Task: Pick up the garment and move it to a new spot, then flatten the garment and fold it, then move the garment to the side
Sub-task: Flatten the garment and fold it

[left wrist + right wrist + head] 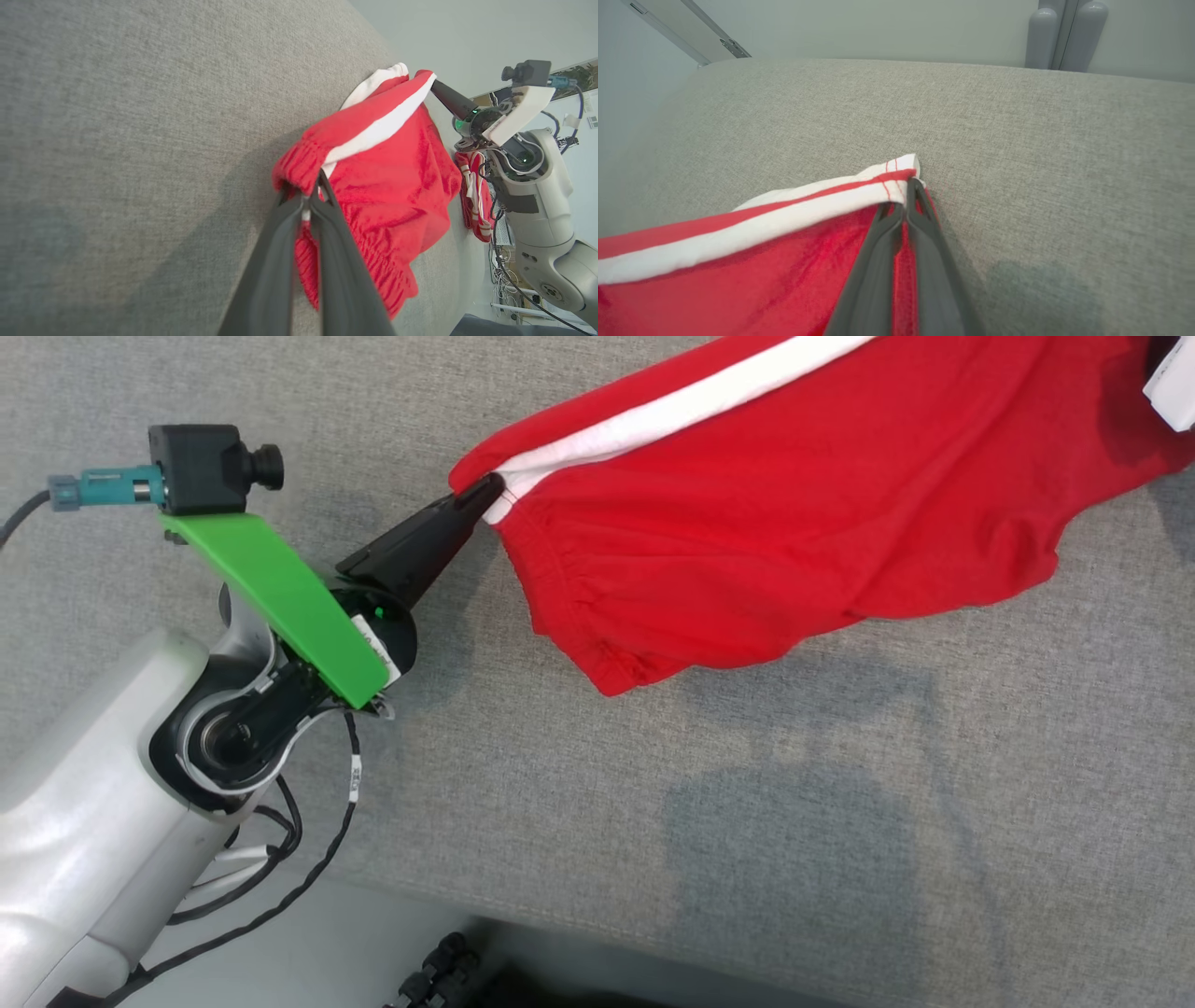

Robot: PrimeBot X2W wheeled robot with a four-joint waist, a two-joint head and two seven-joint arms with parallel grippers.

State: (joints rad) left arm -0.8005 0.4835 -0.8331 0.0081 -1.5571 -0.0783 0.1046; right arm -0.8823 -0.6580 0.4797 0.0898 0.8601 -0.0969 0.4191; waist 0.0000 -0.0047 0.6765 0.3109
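The garment (794,513) is a pair of red shorts with a white side stripe and an elastic waistband. It hangs stretched between both grippers above the grey cloth surface (653,803). My left gripper (485,490) is shut on the waistband corner at the stripe's end, also seen up close in the left wrist view (310,186). My right gripper (908,186) is shut on the hem corner at the stripe's other end; the left wrist view shows it (437,88) at the garment's far corner. The lower part of the shorts (387,224) sags loose.
The garment's shadow (794,859) falls on the grey surface below it. The surface's near edge (560,924) runs along the bottom, with cables (429,971) beyond it. Another red and white cloth (474,200) hangs by my right arm, off the surface.
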